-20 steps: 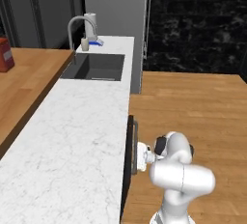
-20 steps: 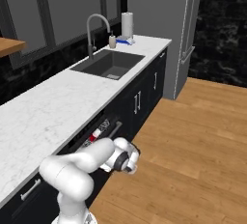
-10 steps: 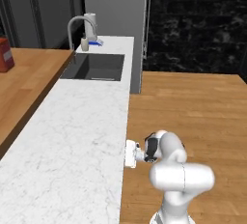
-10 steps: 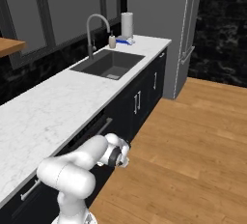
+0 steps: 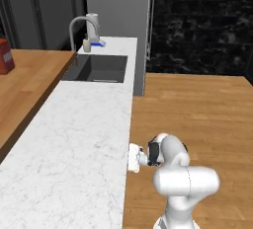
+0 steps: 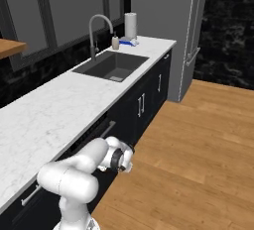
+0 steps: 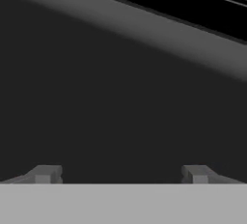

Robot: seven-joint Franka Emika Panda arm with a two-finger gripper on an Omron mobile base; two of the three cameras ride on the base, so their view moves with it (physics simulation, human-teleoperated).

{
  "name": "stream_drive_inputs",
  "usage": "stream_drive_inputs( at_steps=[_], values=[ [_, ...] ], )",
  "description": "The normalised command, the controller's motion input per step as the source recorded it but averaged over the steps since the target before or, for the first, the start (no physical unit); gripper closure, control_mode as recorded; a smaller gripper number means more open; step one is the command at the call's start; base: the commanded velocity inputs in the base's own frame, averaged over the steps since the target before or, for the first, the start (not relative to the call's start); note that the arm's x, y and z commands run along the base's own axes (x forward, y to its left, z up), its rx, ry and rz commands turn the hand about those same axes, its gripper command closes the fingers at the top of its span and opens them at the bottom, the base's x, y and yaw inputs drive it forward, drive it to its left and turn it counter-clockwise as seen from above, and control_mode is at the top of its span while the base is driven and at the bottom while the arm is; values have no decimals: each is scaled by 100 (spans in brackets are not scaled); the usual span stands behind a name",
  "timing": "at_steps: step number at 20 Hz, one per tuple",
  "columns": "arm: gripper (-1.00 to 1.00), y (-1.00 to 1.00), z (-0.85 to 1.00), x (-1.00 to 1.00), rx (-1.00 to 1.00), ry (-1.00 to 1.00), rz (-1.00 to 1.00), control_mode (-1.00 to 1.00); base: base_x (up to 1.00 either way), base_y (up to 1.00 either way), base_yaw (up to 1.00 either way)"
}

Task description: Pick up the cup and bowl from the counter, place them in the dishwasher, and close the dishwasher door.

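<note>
The hand (image 7: 120, 174), fingers spread wide with nothing between them, is pointing at the dishwasher door (image 7: 96, 97) under the surface (image 5: 74, 149).

The arm (image 5: 185, 181) is built of smooth, rounded glossy white segments with no cables, screws or markings visible; a dark ring (image 5: 154, 154) separates the wrist from the white, blocky hand (image 5: 133, 157). From the other side the same bulbous white links (image 6: 69, 177) appear, with a black band (image 6: 117, 160) at the wrist joint. The two fingertips (image 7: 46, 174) are small, square-ended grey blocks with sloping outer sides.
</note>
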Motion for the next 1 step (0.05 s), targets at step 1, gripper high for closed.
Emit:
stream_drive_inputs(
  at_steps=[1],
  values=[
    [-100,100,-6,27,-16,0,-22,-100,0,0,0]
  ],
)
